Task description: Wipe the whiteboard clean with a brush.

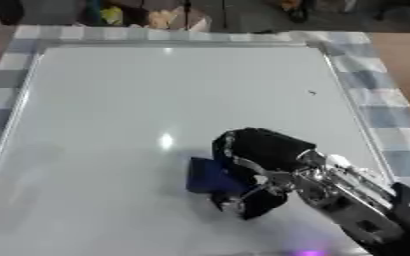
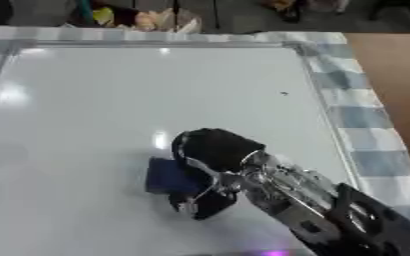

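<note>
right hand [image 1: 259, 170] is curling around the blue brush [image 1: 210, 176], pressing it on the whiteboard [image 1: 112, 110] near-centre, slightly right. left hand isn't showing. a small dark mark [image 1: 312, 92] is sitting far right. judgement: keeping the brush flat and sweeping overlapping passes toward that mark is doing this step well.

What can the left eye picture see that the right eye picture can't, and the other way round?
The left eye shows more of the checked cloth running down the board's left side. The right eye shows a wider strip of bare brown table on the right. Both share the whiteboard, a small dark mark on it, and the right hand with its fingers curled round a blue brush. The left hand appears in neither.
</note>
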`<action>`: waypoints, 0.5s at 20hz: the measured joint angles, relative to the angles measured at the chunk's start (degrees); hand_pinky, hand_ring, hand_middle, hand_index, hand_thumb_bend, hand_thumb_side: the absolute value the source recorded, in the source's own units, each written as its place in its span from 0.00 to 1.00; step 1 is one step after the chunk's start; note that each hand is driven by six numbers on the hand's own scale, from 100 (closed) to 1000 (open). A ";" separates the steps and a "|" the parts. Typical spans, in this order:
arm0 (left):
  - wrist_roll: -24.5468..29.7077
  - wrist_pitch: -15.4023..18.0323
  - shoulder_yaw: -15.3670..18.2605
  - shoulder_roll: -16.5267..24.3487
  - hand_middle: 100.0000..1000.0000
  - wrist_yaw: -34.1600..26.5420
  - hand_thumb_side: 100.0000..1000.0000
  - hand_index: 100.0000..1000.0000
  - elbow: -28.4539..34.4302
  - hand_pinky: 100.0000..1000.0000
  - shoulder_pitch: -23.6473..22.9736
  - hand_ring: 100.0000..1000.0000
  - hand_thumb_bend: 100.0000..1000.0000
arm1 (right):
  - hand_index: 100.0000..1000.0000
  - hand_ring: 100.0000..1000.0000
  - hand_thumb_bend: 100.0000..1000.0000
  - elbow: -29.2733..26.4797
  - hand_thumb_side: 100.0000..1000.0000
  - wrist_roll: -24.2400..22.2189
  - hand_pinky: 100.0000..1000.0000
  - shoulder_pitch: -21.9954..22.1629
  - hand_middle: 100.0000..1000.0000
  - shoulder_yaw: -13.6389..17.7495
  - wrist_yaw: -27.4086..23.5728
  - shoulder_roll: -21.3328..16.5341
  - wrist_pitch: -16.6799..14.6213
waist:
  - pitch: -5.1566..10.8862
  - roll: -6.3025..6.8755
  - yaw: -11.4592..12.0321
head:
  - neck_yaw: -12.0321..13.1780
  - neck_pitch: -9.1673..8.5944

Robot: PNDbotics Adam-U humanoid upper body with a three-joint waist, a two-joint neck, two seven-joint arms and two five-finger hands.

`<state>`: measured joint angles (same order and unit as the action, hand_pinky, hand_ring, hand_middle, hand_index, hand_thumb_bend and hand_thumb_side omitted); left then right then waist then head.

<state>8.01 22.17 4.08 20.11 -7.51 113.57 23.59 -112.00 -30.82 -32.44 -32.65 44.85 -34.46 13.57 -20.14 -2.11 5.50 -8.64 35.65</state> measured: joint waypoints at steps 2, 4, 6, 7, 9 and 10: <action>0.00 0.00 0.00 0.00 0.50 0.00 0.98 0.70 0.00 0.34 -0.05 0.53 0.05 | 0.00 0.75 0.00 -0.40 0.20 0.17 0.57 0.20 0.47 0.60 -0.21 -0.57 0.35 | 0.00 0.00 -0.01 | 0.01 -0.02; 0.00 0.00 0.00 0.00 0.50 0.00 0.98 0.70 0.00 0.34 -0.11 0.53 0.05 | 0.00 0.75 0.00 -0.79 0.20 0.40 0.57 0.25 0.47 1.25 -0.51 -1.22 0.78 | 0.00 0.00 -0.01 | 0.01 -0.03; 0.00 0.00 -0.01 0.00 0.50 0.00 0.98 0.70 0.00 0.34 -0.17 0.53 0.05 | 0.00 0.75 0.00 -1.07 0.20 0.63 0.57 0.48 0.47 1.82 -0.76 -1.71 1.12 | 0.00 0.00 -0.01 | 0.01 -0.04; 0.00 0.00 -0.01 0.00 0.50 0.00 0.98 0.70 0.00 0.34 -0.19 0.53 0.05 | 0.00 0.75 0.00 -1.15 0.20 0.72 0.57 0.57 0.47 1.96 -0.90 -1.82 1.23 | 0.00 0.00 -0.01 | 0.01 -0.04; 0.00 0.00 -0.01 0.00 0.50 0.00 0.98 0.70 0.00 0.34 -0.23 0.53 0.04 | 0.00 0.75 0.00 -1.25 0.20 0.94 0.57 0.70 0.46 2.31 -1.11 -2.16 1.51 | 0.00 0.01 -0.01 | 0.01 -0.11; 0.00 0.00 -0.01 0.00 0.50 0.00 0.98 0.70 0.00 0.34 -0.28 0.54 0.04 | 0.00 0.75 0.00 -1.30 0.20 1.16 0.57 0.75 0.46 2.76 -1.20 -2.41 1.81 | 0.00 0.03 0.00 | 0.01 -0.26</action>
<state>8.01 22.17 4.07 20.11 -7.51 113.57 23.30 -113.30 -29.66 -31.69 -29.89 43.66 -36.87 15.38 -20.13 -2.08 5.49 -8.62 35.39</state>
